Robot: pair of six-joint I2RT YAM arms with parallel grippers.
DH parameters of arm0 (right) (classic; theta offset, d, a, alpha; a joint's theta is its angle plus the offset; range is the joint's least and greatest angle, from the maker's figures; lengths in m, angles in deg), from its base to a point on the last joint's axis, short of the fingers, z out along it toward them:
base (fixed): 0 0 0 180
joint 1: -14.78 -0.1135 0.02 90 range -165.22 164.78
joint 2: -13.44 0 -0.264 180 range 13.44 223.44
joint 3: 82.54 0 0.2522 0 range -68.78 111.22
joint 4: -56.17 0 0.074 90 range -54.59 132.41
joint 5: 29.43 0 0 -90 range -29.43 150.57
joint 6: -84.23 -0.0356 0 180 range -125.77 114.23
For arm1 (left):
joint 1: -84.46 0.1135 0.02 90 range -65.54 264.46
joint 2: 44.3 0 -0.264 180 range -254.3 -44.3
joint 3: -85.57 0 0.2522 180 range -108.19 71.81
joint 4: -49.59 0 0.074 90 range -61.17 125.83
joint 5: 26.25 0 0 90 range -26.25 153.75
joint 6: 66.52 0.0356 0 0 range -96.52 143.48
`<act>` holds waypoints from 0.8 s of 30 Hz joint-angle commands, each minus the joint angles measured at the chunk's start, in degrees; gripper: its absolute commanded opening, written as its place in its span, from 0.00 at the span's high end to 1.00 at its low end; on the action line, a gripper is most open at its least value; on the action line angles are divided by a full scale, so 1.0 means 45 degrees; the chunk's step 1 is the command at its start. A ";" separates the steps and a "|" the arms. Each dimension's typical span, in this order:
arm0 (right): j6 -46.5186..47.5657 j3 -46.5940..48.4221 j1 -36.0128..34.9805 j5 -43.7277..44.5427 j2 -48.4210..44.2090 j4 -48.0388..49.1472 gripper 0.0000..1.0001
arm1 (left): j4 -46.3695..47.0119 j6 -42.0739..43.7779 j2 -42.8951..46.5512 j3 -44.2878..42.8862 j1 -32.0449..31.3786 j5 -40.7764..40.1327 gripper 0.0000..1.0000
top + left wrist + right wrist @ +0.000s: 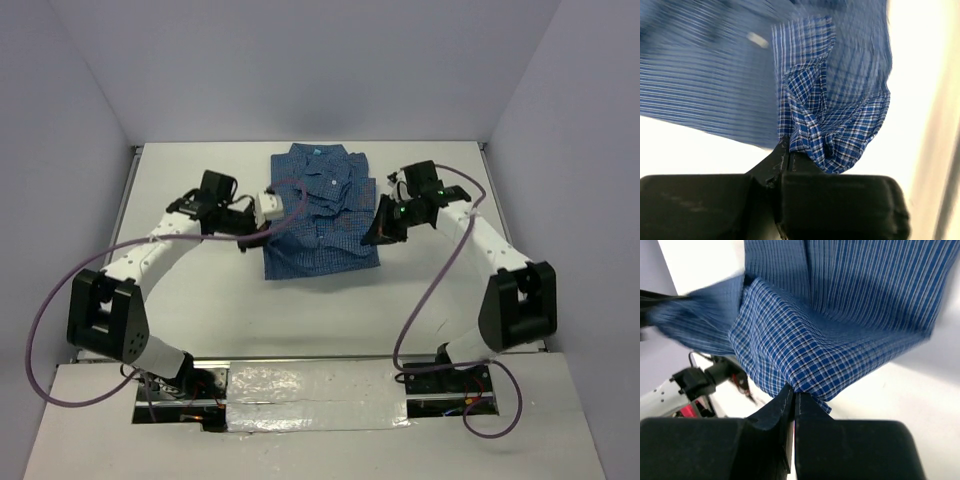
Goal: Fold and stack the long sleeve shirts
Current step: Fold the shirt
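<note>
The shirt lies partly folded at the far middle of the table. The left gripper and right gripper each pinch one side edge. A fold seems in hand; next, both edges should probably travel evenly.

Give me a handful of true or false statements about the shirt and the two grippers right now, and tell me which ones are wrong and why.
1. The left gripper is shut on a bunch of the shirt. True.
2. The right gripper hangs open above the table. False: it is shut on a pinch of the shirt's fabric.
3. The shirt is blue and finely checked. True.
4. The shirt's collar lies at its near end, toward the robot. False: the collar lies at the far end.
5. A second garment lies beside the shirt. False: only one garment is in view.
</note>
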 commanded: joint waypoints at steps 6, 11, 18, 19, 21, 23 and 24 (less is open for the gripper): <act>0.0715 0.3647 0.1231 -0.0607 0.3706 0.0089 1.00 | -0.0134 -0.2325 -0.3488 -0.4577 0.0896 0.0823 1.00; 0.0500 0.5288 0.1368 -0.0606 0.5075 -0.0007 1.00 | 0.0138 -0.2773 -0.4841 -0.5868 0.1013 0.0452 1.00; 0.0578 0.6948 0.1524 -0.0450 0.6873 -0.0340 1.00 | 0.1465 -0.2951 -0.6208 -0.6769 0.1462 -0.0017 1.00; 0.0597 0.7086 0.1583 -0.0393 0.7125 -0.0475 1.00 | 0.1524 -0.2911 -0.6383 -0.7060 0.1482 -0.0056 1.00; 0.0520 0.7359 0.1641 -0.0295 0.7303 -0.0438 1.00 | 0.1777 -0.2774 -0.6813 -0.7296 0.1482 -0.0076 1.00; 0.0344 0.7458 0.1720 -0.0333 0.7518 -0.0146 1.00 | 0.2109 -0.2754 -0.7184 -0.7589 0.1482 -0.0154 1.00; 0.0150 0.7594 0.1797 -0.0391 0.7615 -0.0028 1.00 | 0.2188 -0.2580 -0.7321 -0.7706 0.1482 -0.0193 0.99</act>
